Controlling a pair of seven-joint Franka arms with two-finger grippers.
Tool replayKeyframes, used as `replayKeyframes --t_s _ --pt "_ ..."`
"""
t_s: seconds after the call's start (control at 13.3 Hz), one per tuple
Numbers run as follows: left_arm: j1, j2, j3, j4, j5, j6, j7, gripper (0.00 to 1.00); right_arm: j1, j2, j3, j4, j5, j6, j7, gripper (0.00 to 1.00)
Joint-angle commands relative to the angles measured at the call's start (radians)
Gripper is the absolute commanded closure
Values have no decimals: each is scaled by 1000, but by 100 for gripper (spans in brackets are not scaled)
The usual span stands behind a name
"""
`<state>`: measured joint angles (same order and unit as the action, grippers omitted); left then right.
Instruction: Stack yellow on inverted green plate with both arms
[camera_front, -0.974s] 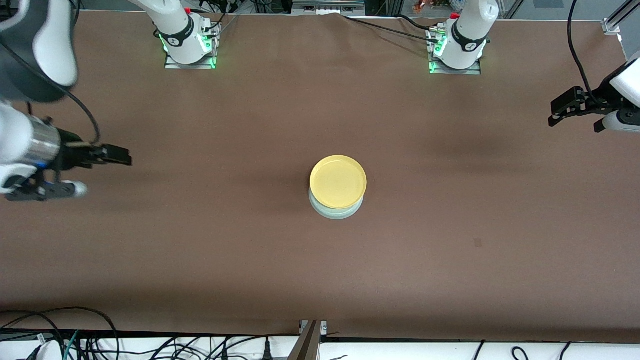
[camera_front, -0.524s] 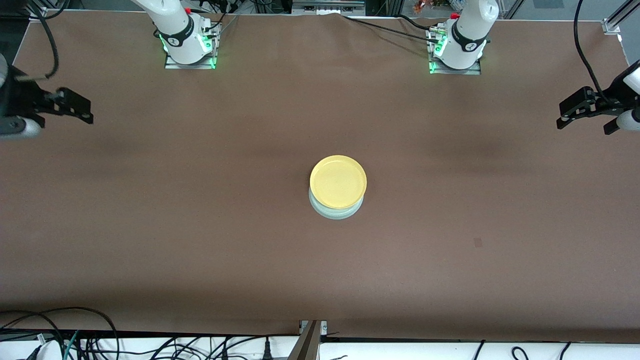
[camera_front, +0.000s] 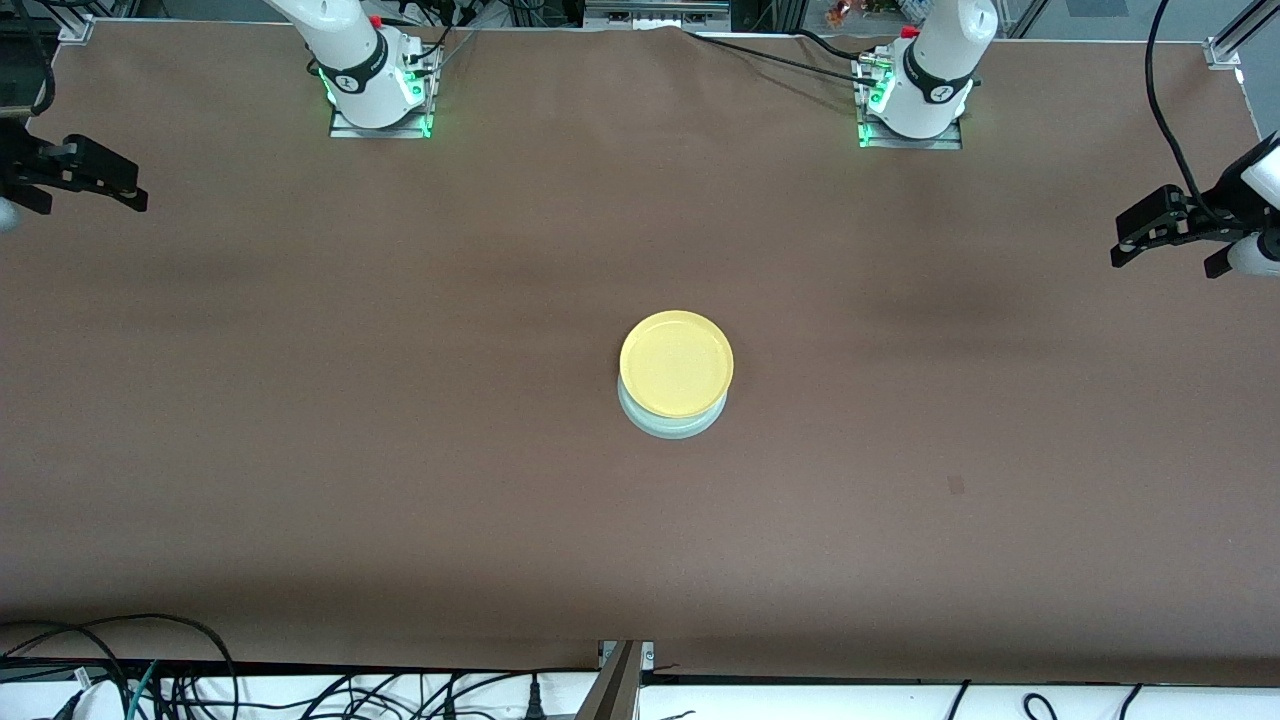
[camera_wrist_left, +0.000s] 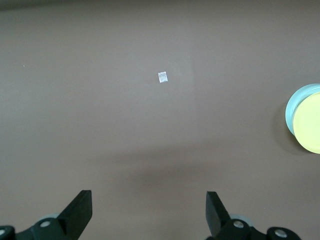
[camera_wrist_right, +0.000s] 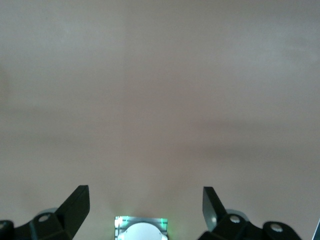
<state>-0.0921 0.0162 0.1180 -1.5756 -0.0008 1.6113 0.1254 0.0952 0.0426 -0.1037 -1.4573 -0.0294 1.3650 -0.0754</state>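
The yellow plate (camera_front: 676, 360) lies right way up on the inverted pale green plate (camera_front: 671, 424) at the middle of the table; only a crescent of the green rim shows. Both plates show at the edge of the left wrist view, yellow (camera_wrist_left: 310, 125) on green (camera_wrist_left: 291, 110). My left gripper (camera_front: 1165, 245) is open and empty, up in the air over the left arm's end of the table. My right gripper (camera_front: 85, 185) is open and empty over the right arm's end. Each wrist view shows its own spread fingers, left (camera_wrist_left: 148, 202) and right (camera_wrist_right: 145, 197), over bare table.
The brown table cover (camera_front: 400, 450) spreads all round the stack. The arm bases (camera_front: 378, 95) (camera_front: 910, 100) stand along the table's edge farthest from the front camera. The right arm's base shows in the right wrist view (camera_wrist_right: 141, 228). A small white speck (camera_wrist_left: 162, 76) lies on the table.
My right gripper has pulled away from the stack toward the right arm's end and toward the bases' edge. My left gripper has drifted slightly outward. The stacked plates have not moved.
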Motion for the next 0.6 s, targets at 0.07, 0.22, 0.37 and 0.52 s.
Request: replayKeyframes --t_s 0.07,0.22,0.37,0.52 --pt "5 21 -3 32 -5 -5 23 0 -12 11 9 8 17 -29 5 0" --pt "3 21 -3 32 -5 -7 23 0 -14 11 7 9 25 -30 6 0" --pt "3 21 -4 32 -5 -8 25 0 -14 13 7 9 26 -30 17 0" --pt "3 21 -5 32 -5 -8 25 0 -15 13 7 11 25 -30 19 0"
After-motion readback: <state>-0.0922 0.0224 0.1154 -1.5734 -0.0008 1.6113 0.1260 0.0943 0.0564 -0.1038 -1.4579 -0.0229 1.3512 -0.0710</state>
